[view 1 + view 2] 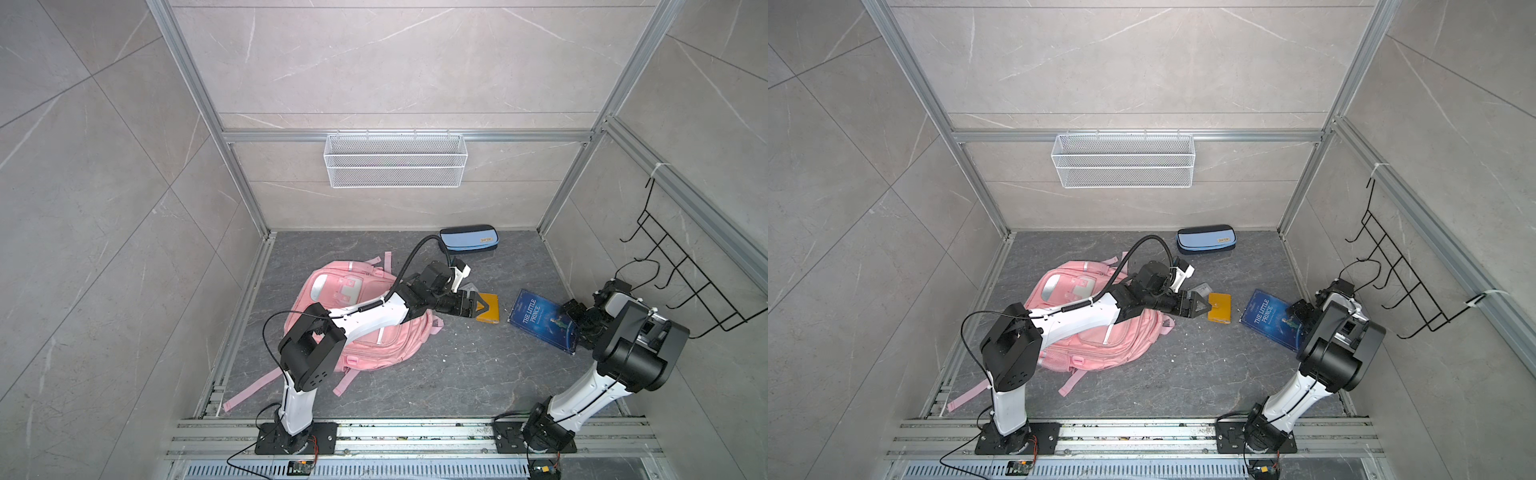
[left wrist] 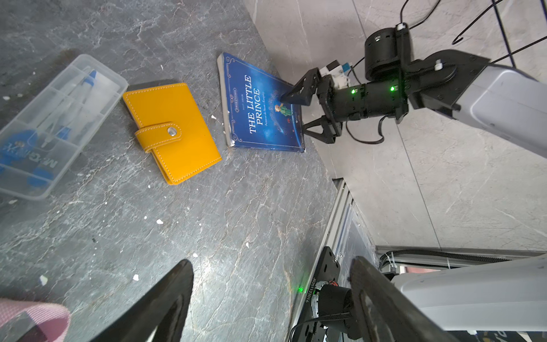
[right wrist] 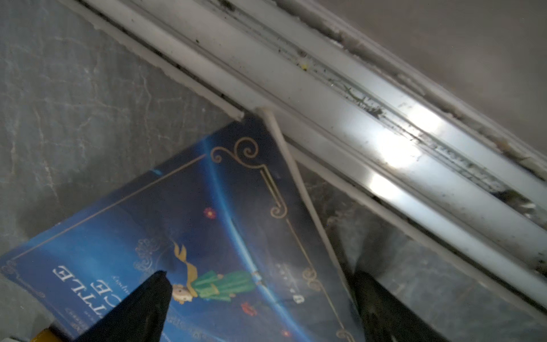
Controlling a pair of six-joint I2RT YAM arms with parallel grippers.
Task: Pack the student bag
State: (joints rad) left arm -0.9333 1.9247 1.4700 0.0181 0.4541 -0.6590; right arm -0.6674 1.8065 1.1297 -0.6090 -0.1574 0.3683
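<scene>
The pink student bag (image 1: 365, 336) (image 1: 1100, 345) lies flat on the dark floor at the left, with my left arm reaching over it; a strip of it (image 2: 29, 316) shows in the left wrist view. My left gripper (image 1: 478, 307) (image 1: 1200, 309) (image 2: 272, 262) is open and empty well above the floor, beside a yellow wallet (image 1: 490, 309) (image 2: 171, 130). My right gripper (image 1: 575, 320) (image 2: 293, 115) (image 3: 260, 275) is open, straddling the near-wall edge of a blue book, "The Little Prince" (image 1: 536, 318) (image 3: 207, 222): one finger is over the cover, the other past the edge.
A clear plastic case (image 2: 53, 124) with a blue compass set lies next to the wallet. A blue pencil case (image 1: 468, 239) sits by the back wall. A white wire basket (image 1: 395, 160) hangs on the back wall, a black wire rack (image 1: 681, 270) on the right wall. An aluminium rail (image 3: 355, 118) runs beside the book.
</scene>
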